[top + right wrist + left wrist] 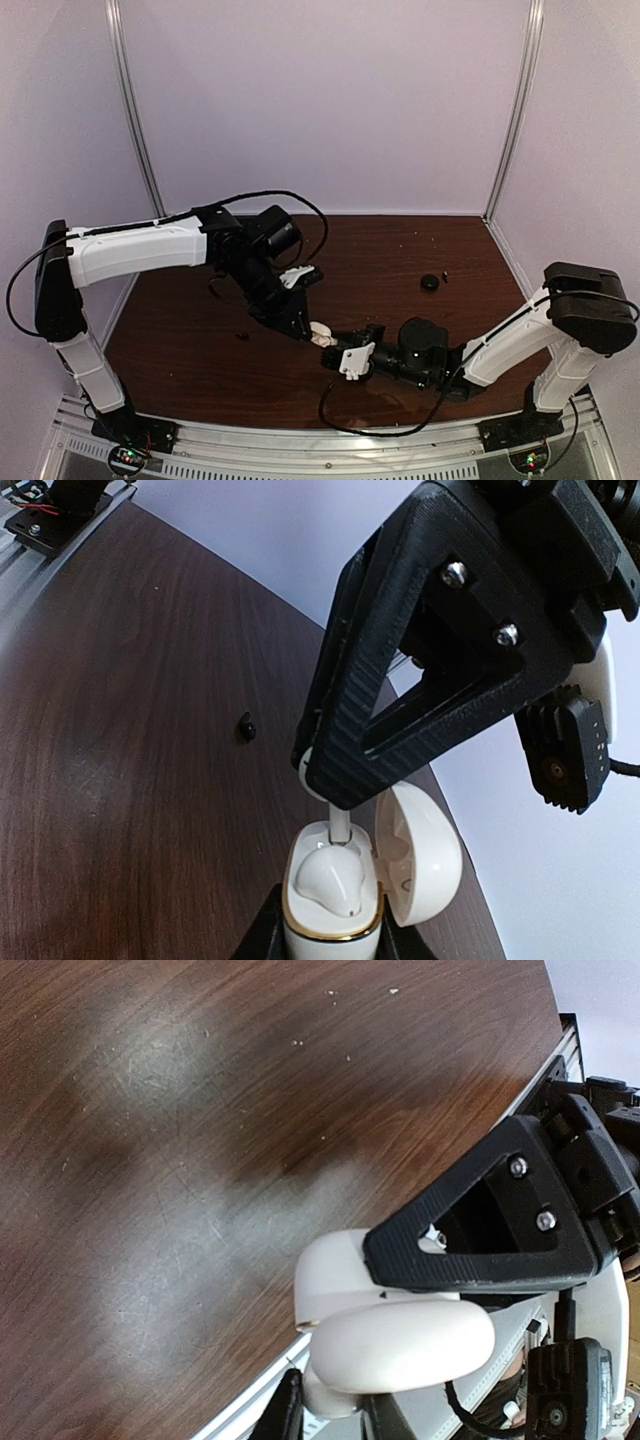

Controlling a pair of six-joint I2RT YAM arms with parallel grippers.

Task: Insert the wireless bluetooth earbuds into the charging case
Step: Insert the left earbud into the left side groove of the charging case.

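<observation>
The white charging case [330, 930] with a gold rim stands upright between my right gripper's [330, 940] fingers, with its lid [420, 855] hinged open to the right. One white earbud [328, 880] sits in the case. My left gripper [315, 770] is shut on a second white earbud [340, 825], and the earbud's stem reaches down into the case's far slot. In the top view both grippers meet at the case [322, 333] near the table's front centre. The left wrist view shows the case [340, 1270] and its lid [405, 1345] under my left finger [480, 1230]. A black earbud [245, 727] lies loose on the table.
A black case [430, 282] with a small black piece [445, 276] beside it lies at the right back of the dark wooden table [400, 240]. The loose black earbud [242, 336] lies left of the grippers. The metal rail [300, 440] runs along the near edge.
</observation>
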